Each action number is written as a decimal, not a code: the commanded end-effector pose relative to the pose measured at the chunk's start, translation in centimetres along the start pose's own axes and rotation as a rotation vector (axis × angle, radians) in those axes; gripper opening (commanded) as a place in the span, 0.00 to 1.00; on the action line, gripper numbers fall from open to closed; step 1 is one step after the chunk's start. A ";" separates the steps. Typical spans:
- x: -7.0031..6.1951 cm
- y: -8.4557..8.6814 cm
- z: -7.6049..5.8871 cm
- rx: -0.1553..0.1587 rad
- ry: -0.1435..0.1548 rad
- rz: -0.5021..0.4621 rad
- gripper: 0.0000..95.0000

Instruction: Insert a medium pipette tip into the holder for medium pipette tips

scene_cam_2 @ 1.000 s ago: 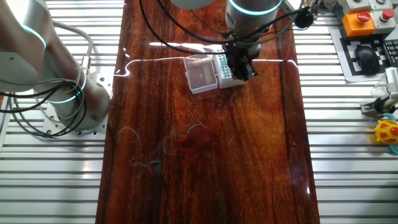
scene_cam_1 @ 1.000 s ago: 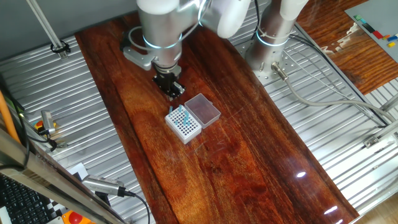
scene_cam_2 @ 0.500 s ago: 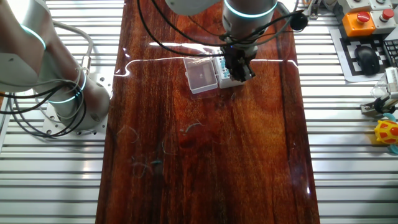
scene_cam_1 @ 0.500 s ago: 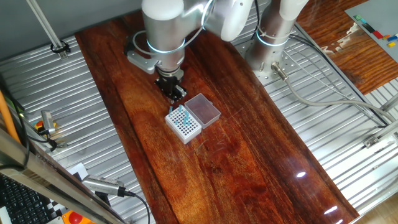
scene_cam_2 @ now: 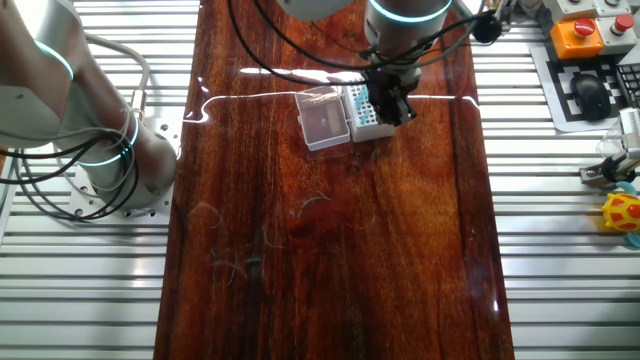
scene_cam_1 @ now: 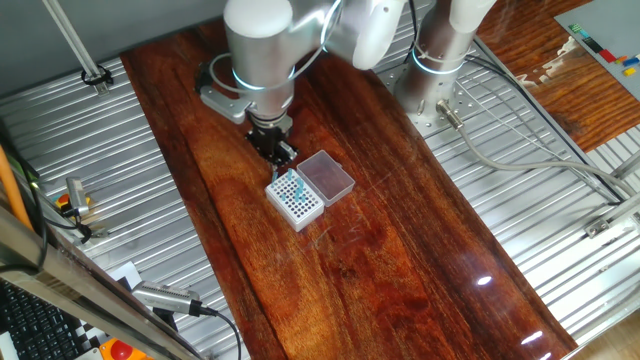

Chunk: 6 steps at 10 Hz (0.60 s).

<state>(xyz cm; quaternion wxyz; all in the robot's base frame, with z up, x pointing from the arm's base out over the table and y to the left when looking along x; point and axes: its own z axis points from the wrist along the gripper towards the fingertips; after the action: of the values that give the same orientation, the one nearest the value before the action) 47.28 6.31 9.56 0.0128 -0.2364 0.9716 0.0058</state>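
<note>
I cannot pick out the medium pipette tip as a loose thing anywhere on the wood in either view; if it is present, it is either among the teal-topped tips standing in the holder or pinched out of sight at the claw, and the frames are too small to settle which. The holder for medium pipette tips [scene_cam_1: 295,200] sits toward the far end of the table [scene_cam_1: 400,260], a white square box with a dark grid of holes, its clear pinkish lid [scene_cam_1: 327,176] folded open flat beside it on the right in one fixed view. A small cluster of teal shows in the far rows of the grid. The gripper [scene_cam_1: 276,150] hangs just beyond the far left corner of the box, and in the other fixed view its dark fingers overlap the box's right edge [scene_cam_2: 393,104]. Over the last second it has drifted a little from its earlier spot, edging slightly toward the grid and down, while the box and lid have not shifted. The fingers look close together, but I cannot tell whether they grip anything or how wide the gap is. My reading is that this small shift could mean a tip has just been seated and released, or that the arm is re-aligning for the descent; I would not count the task done from these frames.
</note>
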 end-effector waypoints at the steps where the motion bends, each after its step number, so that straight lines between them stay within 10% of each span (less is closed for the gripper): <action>1: 0.0 0.0 0.0 0.003 0.002 -0.001 0.00; 6: 0.6 -1.2 -1.0 0.005 0.012 -0.040 0.00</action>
<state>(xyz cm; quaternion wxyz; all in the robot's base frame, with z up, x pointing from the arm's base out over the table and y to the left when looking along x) 47.32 4.52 10.58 0.0070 -0.2582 0.9661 0.0022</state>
